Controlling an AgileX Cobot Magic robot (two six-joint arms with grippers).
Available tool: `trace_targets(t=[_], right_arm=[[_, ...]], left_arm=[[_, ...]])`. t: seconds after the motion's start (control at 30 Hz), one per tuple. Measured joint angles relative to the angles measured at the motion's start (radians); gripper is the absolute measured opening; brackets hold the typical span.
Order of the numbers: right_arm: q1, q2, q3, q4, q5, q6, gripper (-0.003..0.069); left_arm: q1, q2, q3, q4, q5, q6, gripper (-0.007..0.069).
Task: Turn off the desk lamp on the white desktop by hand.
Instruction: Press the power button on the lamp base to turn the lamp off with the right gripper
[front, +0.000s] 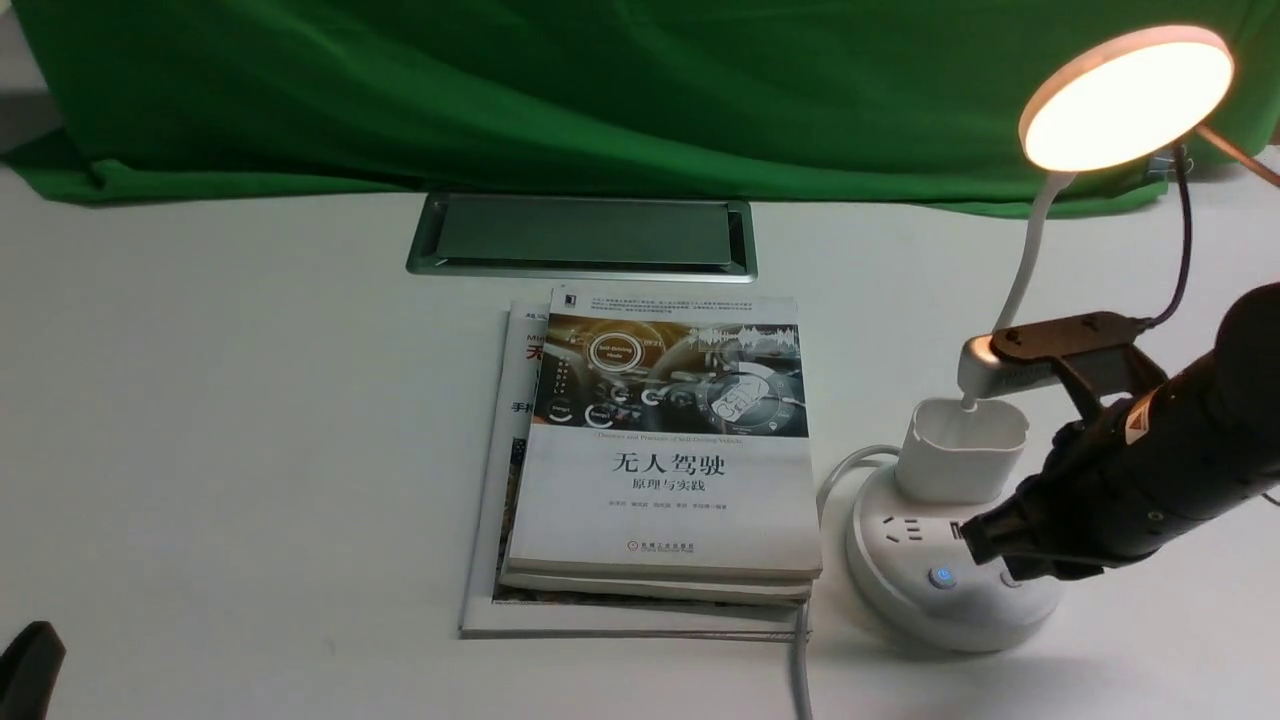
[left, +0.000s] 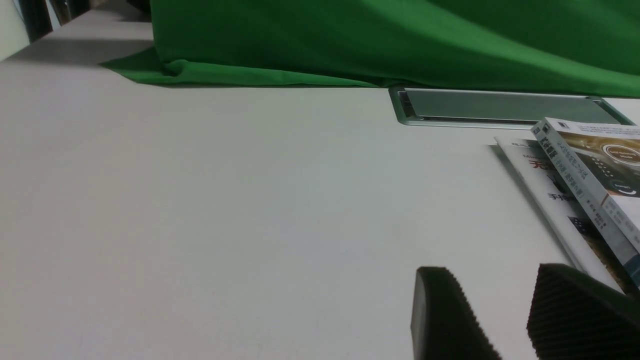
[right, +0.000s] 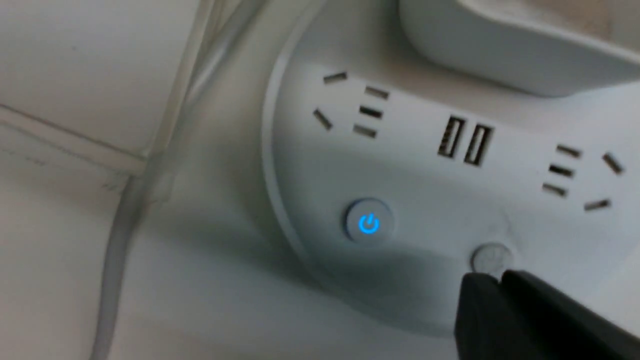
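Observation:
The desk lamp stands at the right of the white desktop (front: 250, 400). Its disc head (front: 1128, 97) glows warm. Its cup holder (front: 962, 450) sits on the round base (front: 900, 570). The base has sockets, a blue-lit power button (front: 942, 577) and a plain grey button (right: 492, 258). My right gripper (right: 499, 277) is shut and empty, with its tips at the edge of the grey button; it also shows over the base in the front view (front: 985, 545). My left gripper (left: 482, 300) is open and empty, raised over the bare desktop at the front left.
A stack of books (front: 660, 450) lies left of the lamp base, also seen in the left wrist view (left: 585, 175). The grey cable hatch (front: 582, 238) sits behind them by the green cloth (front: 600, 90). The lamp's white cord (front: 800, 660) runs toward the front edge.

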Motion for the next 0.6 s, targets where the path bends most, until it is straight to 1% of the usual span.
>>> trace_targets(t=[0.27,0.6], right_arm=[[-0.01,0.104,-0.017,-0.004,-0.019,0.0,0.0044],[-0.01,0.061,-0.023,-0.017,0.007,0.004,0.0046]], left_arm=[[0.0,0.0,0.0,0.0,0.0,0.0,0.0242],[0.0,0.0,0.0,0.0,0.0,0.0,0.0242]])
